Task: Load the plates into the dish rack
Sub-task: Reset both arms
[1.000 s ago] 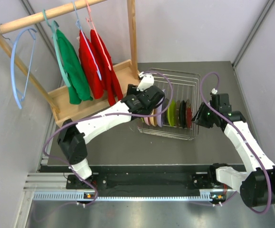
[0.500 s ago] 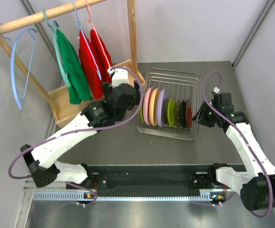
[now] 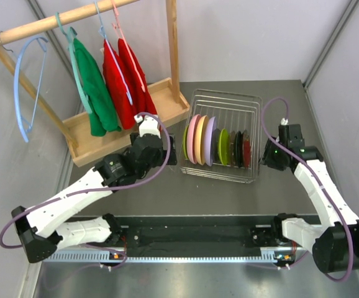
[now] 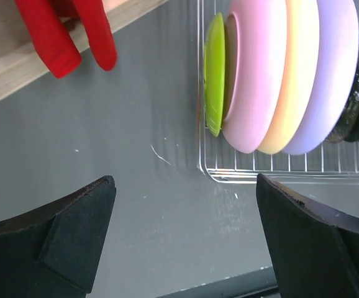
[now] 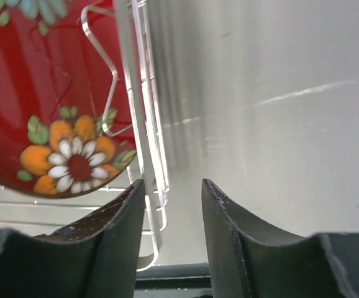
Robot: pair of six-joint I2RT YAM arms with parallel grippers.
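Now plates (image 3: 209, 140) upright in dish rack (image 3: 229, 102)

Red plate (image 5: 36, 93) cropped at frame edge; clear plate (image 4: 353, 102) perhaps behind lavender plate (image 4: 328, 74).

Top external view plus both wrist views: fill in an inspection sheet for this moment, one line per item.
Surface: dark grey table, light scratches.
Job's things: silver wire dish rack holds on edge a small lime round plastic plate, pink plate, orange-tan plate, lavender plate, lime green plate, dark plate, red flowered plate.
Clutter: nothing seen.
Grippers: left gripper open, empty, left of the rack; right gripper partly open, rack's edge wire between its fingers.
Cables: purple cables looped along both arms.
Surroundings: wooden clothes stand with green garment and red garments, grey walls.
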